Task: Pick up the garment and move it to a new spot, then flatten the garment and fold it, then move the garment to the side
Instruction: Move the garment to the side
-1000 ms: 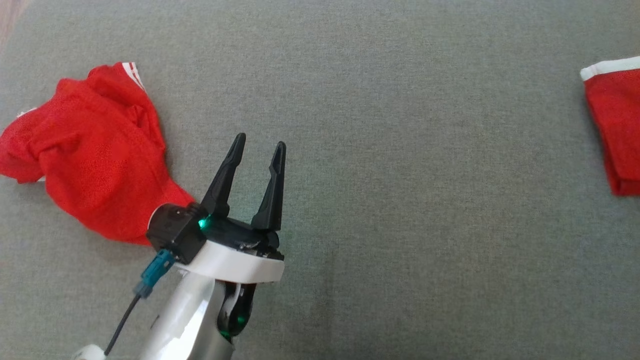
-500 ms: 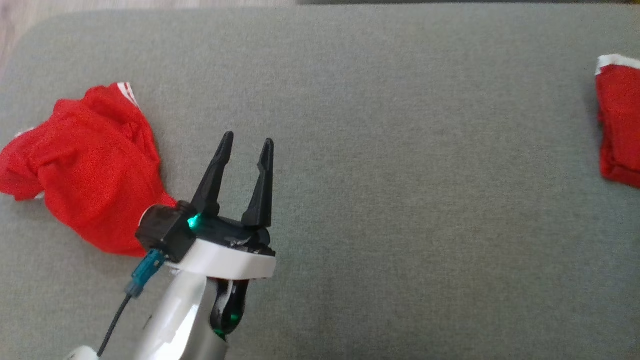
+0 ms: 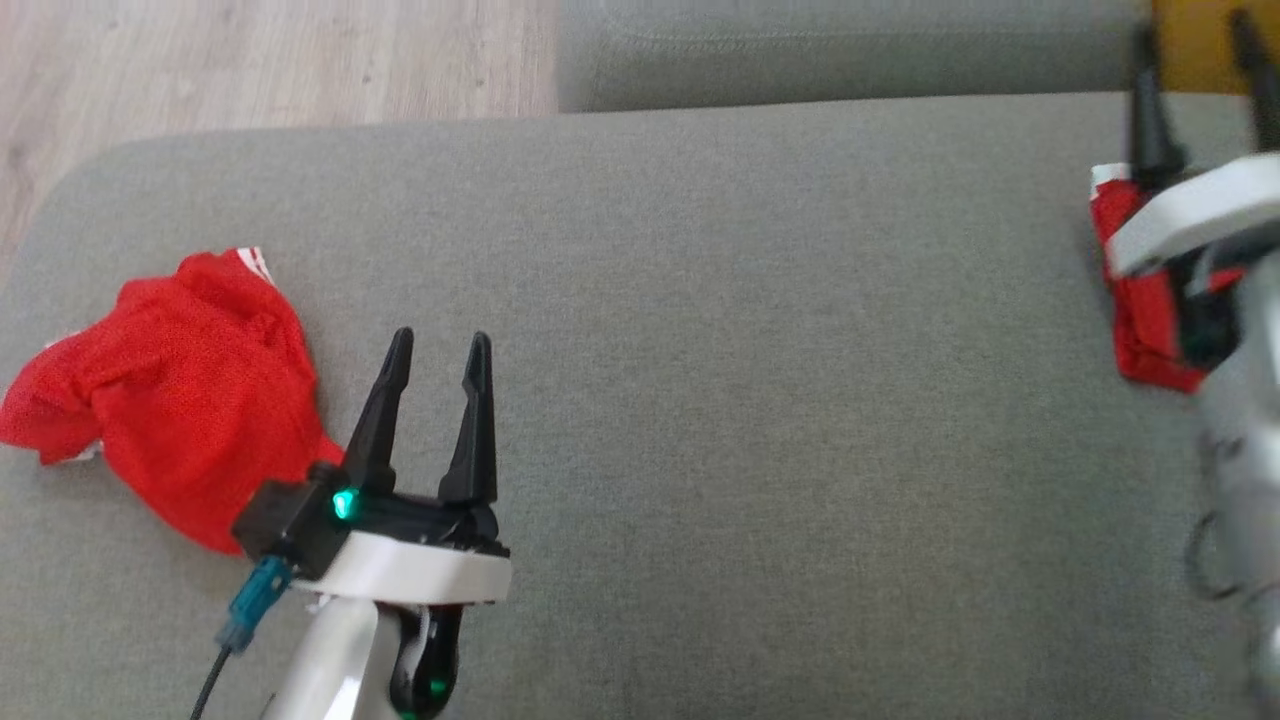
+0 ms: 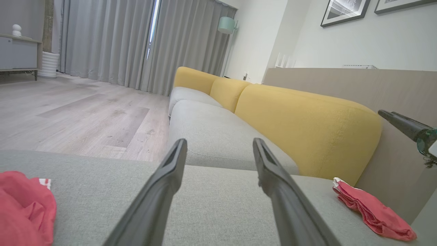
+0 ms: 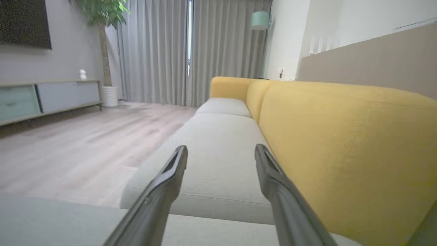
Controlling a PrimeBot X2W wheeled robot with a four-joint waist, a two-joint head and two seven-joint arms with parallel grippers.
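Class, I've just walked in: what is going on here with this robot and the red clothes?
A two-armed robot is working over a grey sofa seat. A folded red garment lies at the seat's right end, with the open right gripper raised over it, holding nothing. A crumpled red garment lies at the left end, beside the open, empty left gripper.

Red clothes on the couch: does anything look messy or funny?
The left garment lies crumpled in a heap on the couch, not spread flat. The right garment looks neatly folded at the couch's right end. Nothing looks torn or spilled.
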